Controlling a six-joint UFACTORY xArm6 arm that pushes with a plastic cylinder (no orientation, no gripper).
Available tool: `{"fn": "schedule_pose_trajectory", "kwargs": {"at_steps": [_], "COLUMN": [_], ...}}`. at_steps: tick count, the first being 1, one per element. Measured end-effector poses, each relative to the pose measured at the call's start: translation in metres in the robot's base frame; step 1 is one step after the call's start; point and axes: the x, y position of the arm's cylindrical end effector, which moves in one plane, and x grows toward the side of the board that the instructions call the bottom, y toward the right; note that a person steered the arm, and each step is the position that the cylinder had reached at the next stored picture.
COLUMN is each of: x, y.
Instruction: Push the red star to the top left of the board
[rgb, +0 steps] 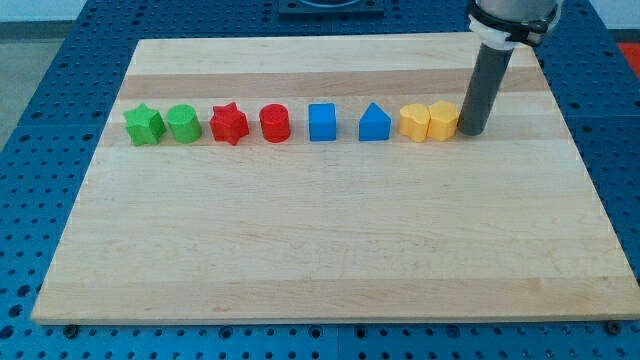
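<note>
my tip (471, 132) has no jaws and touches the yellow block (443, 121) at right; red cylinder (274, 124) and green cylinder (183, 124) flank the red star (229, 124).

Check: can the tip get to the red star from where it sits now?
Probably yes. My tip sits at the row's right end beside the yellow blocks; the red star lies well left, and bare board below the row offers a route.

Desk (330, 270): pale wooden board, light grain, a slightly darker band running across near the view's top. Beneath and around it: blue perforated metal surface (60, 60) with regular rows of holes, visible on all sides. Lighting: even, bright, soft shadows.
</note>
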Motion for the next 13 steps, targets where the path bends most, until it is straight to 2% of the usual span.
{"fn": "schedule_pose_trajectory", "kwargs": {"at_steps": [1, 2, 3, 5, 6, 8, 10, 13], "x": [0.007, 0.042, 0.058, 0.060, 0.060, 0.049, 0.016, 0.013], "y": [0.000, -0.004, -0.049, -0.200, -0.255, -0.320, -0.328, -0.301]}}
